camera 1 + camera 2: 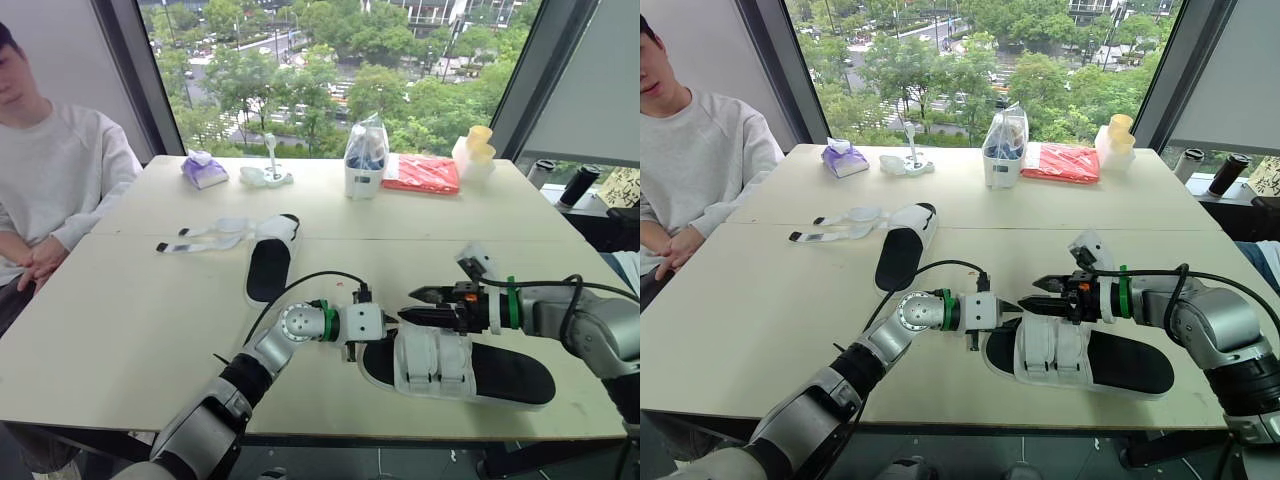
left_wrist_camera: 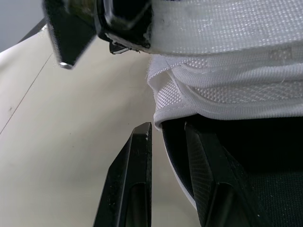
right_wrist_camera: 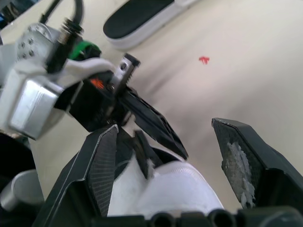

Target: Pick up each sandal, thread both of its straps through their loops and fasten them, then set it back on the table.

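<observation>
Windows onto treetops back a pale wooden table [image 1: 120, 330]. A person in a white sweatshirt [image 1: 60, 170] sits at its 9 o'clock side. A purple pouch [image 1: 203, 170], a clear bag [image 1: 366, 150] and a red packet [image 1: 421, 173] line its 12 o'clock edge.

We find the near sandal [image 1: 505, 375], a white-rimmed slide with a black footbed and two white woven straps, lying flat toward 5 o'clock on the table. Its strapped end points to 9 o'clock, and both straps arch over the footbed. The far sandal [image 1: 268, 268], of the same make, lies at 10 o'clock from it, well apart, with its loose straps [image 1: 213, 233] spread flat toward 9 o'clock.

In the head views we see the left gripper [image 2: 168, 125] reach the near sandal's strapped end from 9 o'clock and the right gripper [image 3: 163, 127] from 3 o'clock, above the straps.

The right wrist view adds that the right gripper is spread wide, its fingers [image 3: 102, 165] astride the white strap. The left gripper's black tips lie between them, and a small red mark [image 3: 203, 60] sits on the table beyond.

The left wrist view adds that the left gripper is closed on the near sandal's rim. One finger lies over the black footbed and the other outside the sole, just under the strap's edge.
</observation>
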Motion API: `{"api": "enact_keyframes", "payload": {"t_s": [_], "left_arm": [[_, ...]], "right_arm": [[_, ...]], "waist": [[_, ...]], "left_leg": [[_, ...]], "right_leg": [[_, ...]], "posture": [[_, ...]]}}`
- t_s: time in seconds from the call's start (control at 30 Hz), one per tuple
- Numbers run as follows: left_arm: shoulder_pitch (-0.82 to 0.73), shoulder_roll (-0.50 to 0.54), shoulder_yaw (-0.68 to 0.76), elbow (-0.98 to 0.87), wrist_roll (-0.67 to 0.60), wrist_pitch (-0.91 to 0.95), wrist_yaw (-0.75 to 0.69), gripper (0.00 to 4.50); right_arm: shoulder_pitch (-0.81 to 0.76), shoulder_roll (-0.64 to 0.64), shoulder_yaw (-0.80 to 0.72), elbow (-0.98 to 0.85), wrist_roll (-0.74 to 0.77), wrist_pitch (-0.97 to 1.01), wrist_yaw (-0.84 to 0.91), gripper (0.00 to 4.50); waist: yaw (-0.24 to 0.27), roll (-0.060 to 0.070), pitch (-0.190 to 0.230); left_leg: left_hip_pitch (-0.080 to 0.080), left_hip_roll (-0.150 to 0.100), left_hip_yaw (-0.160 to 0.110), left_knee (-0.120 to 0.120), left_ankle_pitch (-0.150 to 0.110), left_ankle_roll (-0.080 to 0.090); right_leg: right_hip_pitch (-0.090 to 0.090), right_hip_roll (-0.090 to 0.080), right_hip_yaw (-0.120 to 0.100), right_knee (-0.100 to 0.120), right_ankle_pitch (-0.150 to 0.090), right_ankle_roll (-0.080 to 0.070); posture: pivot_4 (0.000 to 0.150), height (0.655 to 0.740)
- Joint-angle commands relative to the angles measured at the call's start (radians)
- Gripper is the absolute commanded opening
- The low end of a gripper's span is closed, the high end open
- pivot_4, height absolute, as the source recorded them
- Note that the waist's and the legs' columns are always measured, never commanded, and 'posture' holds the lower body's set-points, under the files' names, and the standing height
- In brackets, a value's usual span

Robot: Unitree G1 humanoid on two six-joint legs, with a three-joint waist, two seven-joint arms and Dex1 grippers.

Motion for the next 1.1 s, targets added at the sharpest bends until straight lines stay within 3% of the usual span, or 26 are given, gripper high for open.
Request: {"api": "enact_keyframes", "payload": {"t_s": [0.03, 0.13, 0.37, 0.6, 0.8, 0.83, 0.9, 1.0, 1.1], "left_arm": [[0.029, 0.025, -0.014, 0.069, 0.058, 0.073, 0.013, 1.11], [0.033, 0.026, -0.012, 0.065, 0.056, 0.076, 0.012, 1.11], [0.041, 0.025, -0.012, 0.057, 0.055, 0.080, 0.008, 1.11], [0.037, 0.034, -0.014, 0.046, 0.061, 0.077, 0.004, 1.11], [0.039, 0.050, -0.004, 0.017, 0.058, 0.082, 0.009, 1.11], [0.039, 0.052, -0.002, 0.012, 0.058, 0.084, 0.013, 1.11], [0.040, 0.057, 0.002, -0.003, 0.056, 0.087, 0.015, 1.11], [0.053, 0.067, 0.003, -0.045, 0.051, 0.092, 0.011, 1.11], [0.095, 0.088, 0.018, -0.143, 0.025, 0.110, -0.002, 1.11]], "right_arm": [[-0.026, 0.000, -0.025, -0.015, -0.003, 0.022, 0.053, 1.61], [-0.029, 0.009, -0.039, -0.018, -0.011, 0.035, 0.066, 0.06], [-0.019, 0.008, -0.030, 0.003, -0.088, 0.031, 0.054, 0.06], [-0.001, -0.007, 0.096, 0.010, -0.270, -0.013, 0.064, 0.06], [-0.043, 0.030, 0.117, 0.038, -0.306, 0.049, 0.033, 0.06], [-0.048, 0.032, 0.114, 0.042, -0.307, 0.054, 0.033, 0.68], [-0.053, 0.031, 0.104, 0.036, -0.294, 0.077, 0.041, 1.40], [-0.057, 0.040, 0.050, 0.034, -0.263, 0.107, 0.029, 3.07], [-0.073, 0.073, -0.156, 0.044, -0.133, 0.192, -0.005, 4.47]], "waist": [[0.000, 0.000, 0.000], [0.000, 0.000, 0.000], [-0.001, 0.000, 0.000], [-0.001, 0.000, 0.000], [-0.003, 0.000, 0.000], [-0.004, 0.000, 0.000], [-0.003, 0.000, 0.000], [-0.004, 0.000, 0.000], [-0.007, 0.000, 0.001]], "left_leg": [[0.000, 0.000, 0.000, 0.000, 0.000, 0.000], [0.000, 0.000, 0.000, 0.000, 0.000, 0.000], [0.000, 0.000, 0.000, 0.000, 0.000, 0.000], [0.000, 0.000, 0.000, 0.000, 0.000, 0.000], [0.001, 0.000, 0.000, 0.000, 0.000, 0.000], [0.001, 0.000, 0.000, 0.000, 0.000, 0.000], [0.001, 0.000, 0.000, 0.000, 0.000, 0.000], [0.000, 0.000, 0.000, 0.000, 0.000, 0.000], [0.000, 0.001, 0.000, -0.003, 0.000, 0.000]], "right_leg": [[0.000, 0.000, 0.000, 0.000, 0.000, 0.000], [0.000, 0.000, 0.000, 0.000, 0.000, 0.000], [0.000, 0.000, 0.000, 0.000, 0.000, 0.000], [0.000, 0.000, 0.000, 0.000, 0.000, 0.000], [0.000, 0.000, 0.000, 0.000, 0.000, 0.000], [0.000, 0.000, 0.000, 0.000, 0.000, 0.000], [0.000, 0.000, 0.000, 0.000, 0.000, 0.000], [-0.001, 0.000, 0.000, 0.000, 0.000, 0.000], [-0.003, 0.001, 0.001, 0.001, 0.001, 0.001]], "posture": [[0.150, 0.7400], [0.150, 0.7400], [0.150, 0.7400], [0.150, 0.7400], [0.150, 0.7400], [0.150, 0.7400], [0.150, 0.7400], [0.150, 0.7400], [0.150, 0.7400]]}}
